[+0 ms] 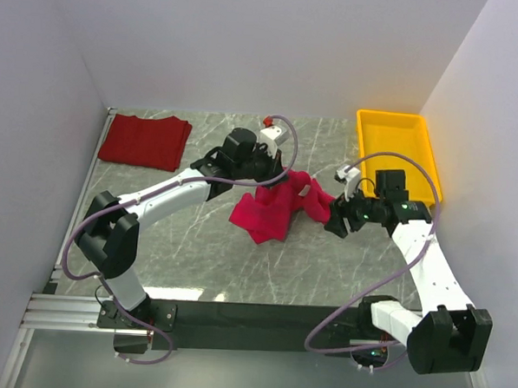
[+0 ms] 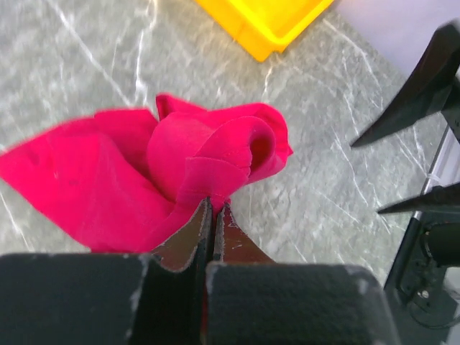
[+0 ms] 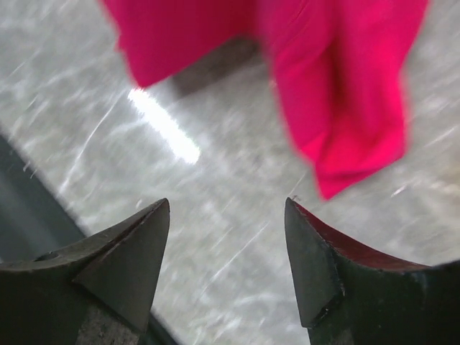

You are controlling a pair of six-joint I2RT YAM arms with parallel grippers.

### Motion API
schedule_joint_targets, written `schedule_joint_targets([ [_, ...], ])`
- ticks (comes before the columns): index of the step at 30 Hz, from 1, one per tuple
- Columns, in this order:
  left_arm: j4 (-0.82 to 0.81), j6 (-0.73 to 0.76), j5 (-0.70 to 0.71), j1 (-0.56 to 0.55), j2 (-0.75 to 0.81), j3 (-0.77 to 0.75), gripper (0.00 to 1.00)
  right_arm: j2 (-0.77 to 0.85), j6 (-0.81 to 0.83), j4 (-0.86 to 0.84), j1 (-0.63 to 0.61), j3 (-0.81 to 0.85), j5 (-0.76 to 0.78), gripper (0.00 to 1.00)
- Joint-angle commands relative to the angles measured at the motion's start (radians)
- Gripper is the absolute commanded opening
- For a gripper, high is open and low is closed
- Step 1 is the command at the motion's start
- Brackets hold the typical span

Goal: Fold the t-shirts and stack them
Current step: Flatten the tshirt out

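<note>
At the far left corner of the table (image 1: pixel 199 256), the brick-red t-shirt (image 1: pixel 144 140) lies folded, so half the job looks done. Mid-table, the crimson-pink t-shirt (image 1: pixel 271 210) is bunched up, with the left gripper (image 2: pixel 214 210) pinched tight on a fold of it. The right gripper (image 3: pixel 226 208) gapes wide and empty just beside its hanging end. This shirt is not yet folded or stacked.

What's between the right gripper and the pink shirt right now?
Nothing but bare marble table. The right wrist view shows the open right gripper short of the crimson-pink shirt, which the left gripper holds pinched.
</note>
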State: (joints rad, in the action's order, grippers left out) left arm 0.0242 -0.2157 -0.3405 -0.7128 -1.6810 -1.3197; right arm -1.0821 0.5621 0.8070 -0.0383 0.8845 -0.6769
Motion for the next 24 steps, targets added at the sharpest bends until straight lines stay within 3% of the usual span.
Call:
schedule_joint_targets([
  [1, -0.032, -0.089, -0.008, 0.015, 0.069, 0.011, 0.01, 0.008, -0.165, -0.262, -0.080, 0.019, 0.128, 0.72],
  [3, -0.027, -0.105, -0.017, 0.019, 0.073, 0.011, 0.01, -0.004, -0.241, -0.393, -0.135, -0.001, 0.209, 0.75],
  [6, -0.027, -0.117, -0.020, 0.024, 0.089, 0.020, 0.01, -0.118, -0.324, -0.454, -0.179, 0.037, 0.278, 0.75],
  [12, -0.027, -0.125, -0.015, 0.030, 0.125, 0.042, 0.01, -0.292, -0.468, -0.431, -0.225, 0.192, 0.229, 0.69],
  [19, -0.006, -0.131, 0.005, 0.033, 0.152, 0.068, 0.01, -0.326, -0.561, -0.413, -0.252, 0.298, 0.120, 0.59],
  [24, -0.006, -0.131, 0.011, 0.044, 0.168, 0.079, 0.01, -0.300, -0.613, -0.397, -0.273, 0.340, 0.076, 0.58],
])
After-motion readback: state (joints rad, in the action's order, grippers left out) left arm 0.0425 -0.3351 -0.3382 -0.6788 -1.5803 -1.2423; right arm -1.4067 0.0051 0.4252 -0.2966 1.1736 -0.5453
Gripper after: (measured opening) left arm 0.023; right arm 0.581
